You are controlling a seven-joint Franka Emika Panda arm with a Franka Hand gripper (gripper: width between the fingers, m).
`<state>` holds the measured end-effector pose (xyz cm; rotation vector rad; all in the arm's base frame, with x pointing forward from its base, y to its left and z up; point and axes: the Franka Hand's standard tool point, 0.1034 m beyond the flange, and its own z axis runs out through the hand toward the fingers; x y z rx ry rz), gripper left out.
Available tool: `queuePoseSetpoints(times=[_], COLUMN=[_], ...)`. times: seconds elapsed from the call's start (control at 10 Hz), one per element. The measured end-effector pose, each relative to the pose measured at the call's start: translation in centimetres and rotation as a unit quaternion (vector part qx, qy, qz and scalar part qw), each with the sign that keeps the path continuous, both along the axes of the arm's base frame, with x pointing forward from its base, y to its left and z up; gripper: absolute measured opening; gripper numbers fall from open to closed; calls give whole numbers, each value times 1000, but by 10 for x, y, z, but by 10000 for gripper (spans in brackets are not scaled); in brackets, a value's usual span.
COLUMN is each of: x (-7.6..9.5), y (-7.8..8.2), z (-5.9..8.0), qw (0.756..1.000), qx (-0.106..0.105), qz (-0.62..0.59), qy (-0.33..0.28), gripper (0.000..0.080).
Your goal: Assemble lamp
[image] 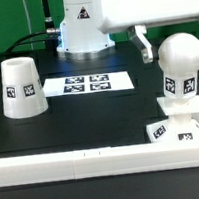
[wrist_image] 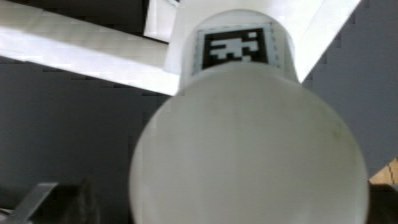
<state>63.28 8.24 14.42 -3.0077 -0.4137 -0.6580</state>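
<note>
The white bulb (image: 180, 61) stands upright with its ball head up on the flat square base (image: 196, 119) at the exterior view's right. The tapered shade (image: 22, 87) stands apart at the exterior view's left, wide end down. My gripper (image: 165, 45) is open around the bulb's head. One finger (image: 142, 44) hangs just beside the head without touching it, and the other is hidden behind the bulb. In the wrist view the bulb (wrist_image: 246, 140) fills the frame between the fingers (wrist_image: 39, 200), with its tag visible on the stem.
The marker board (image: 88, 85) lies flat on the black table between the shade and the bulb. A white raised rim (image: 85, 162) runs along the table's front edge. The robot's base (image: 79, 29) stands at the back.
</note>
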Motion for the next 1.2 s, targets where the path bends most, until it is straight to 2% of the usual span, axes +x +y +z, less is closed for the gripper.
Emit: queuePoseSetpoints(times=[0.1,0.4,0.5,0.8,1.0,1.2], x=[2,0,-7,-5,-11,-7], y=[0,1,4,5,6,7], z=[6,4,0,-4,-12,-14], qw=[1000,1000,998,987,973,973], qx=[0,0,-2,-8,-11,-10], qz=[1,1,3,11,16,16], qy=[4,13,65,161,228,231], gripper=[698,698,698,698,698,698])
